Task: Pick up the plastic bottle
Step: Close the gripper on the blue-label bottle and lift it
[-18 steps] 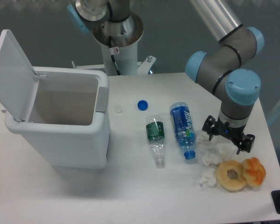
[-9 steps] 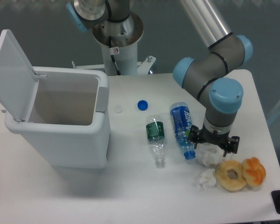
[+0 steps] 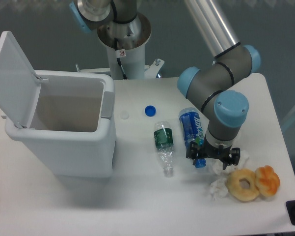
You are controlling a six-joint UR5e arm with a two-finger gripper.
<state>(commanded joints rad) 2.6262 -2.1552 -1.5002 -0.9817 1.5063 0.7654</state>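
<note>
Two bottles are lying side by side on the bench [image 3: 152, 196], so watch which one you go for. The plastic bottle [image 3: 191, 129] with the blue label lies on its side, cap end toward you, just beside the slimmer green-label bottle [image 3: 163, 146] on its left. Your gripper [image 3: 213, 158] hangs over the cap end of the blue one with the jaws spread apart, nothing held.

What'd worry me: you're lined up near the neck rather than the body. Close there and I'd guess the bottle pivots or squirts out, since it's round, slick and free to roll. If it rolls left it bumps the green-label bottle. There's also crumpled tissue [image 3: 220, 186] and the bagel [image 3: 243, 185] right next to the wrist side, so a sloppy descent could snag paper between a finger and the bottle. Can't tell how high above the bench you are from this one view, so go down slow.
</note>
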